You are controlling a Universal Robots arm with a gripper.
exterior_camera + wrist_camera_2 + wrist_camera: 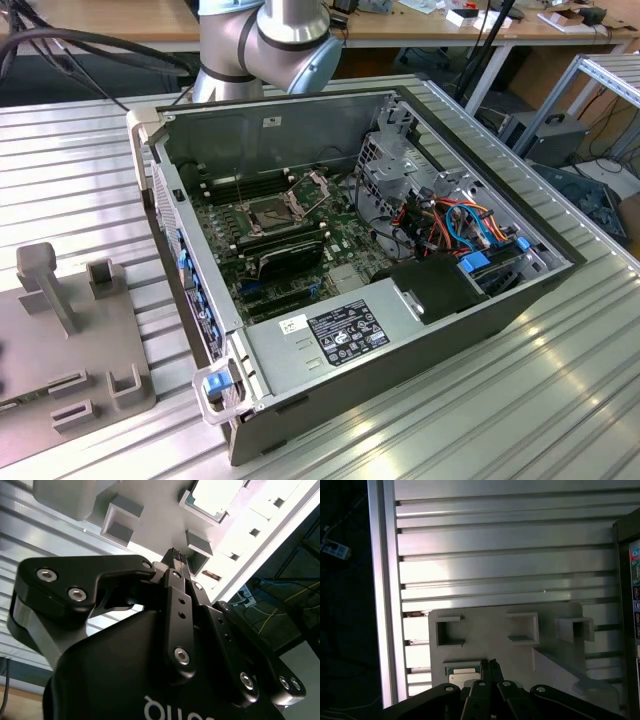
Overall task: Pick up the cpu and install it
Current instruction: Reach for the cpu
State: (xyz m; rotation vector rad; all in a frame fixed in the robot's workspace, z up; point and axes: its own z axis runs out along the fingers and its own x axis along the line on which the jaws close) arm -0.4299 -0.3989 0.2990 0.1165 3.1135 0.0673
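this looks like the approach to the pick: the claw (175,556) hangs clenched and empty over the grey tray (485,630), near the cpu (462,676) but not touching it, and by my judgement a grasp calls for the claw to open and centre over it. the cpu lies flat in a shallow pocket of the tray, pale with a greenish rim, its face glaring bright in the second wrist view.

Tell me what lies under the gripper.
Under the gripper, in the first wrist view, lies the grey fixture plate with square pockets. The cpu sits in a recess beside the gripper's tips; the gripper's body covers part of it.
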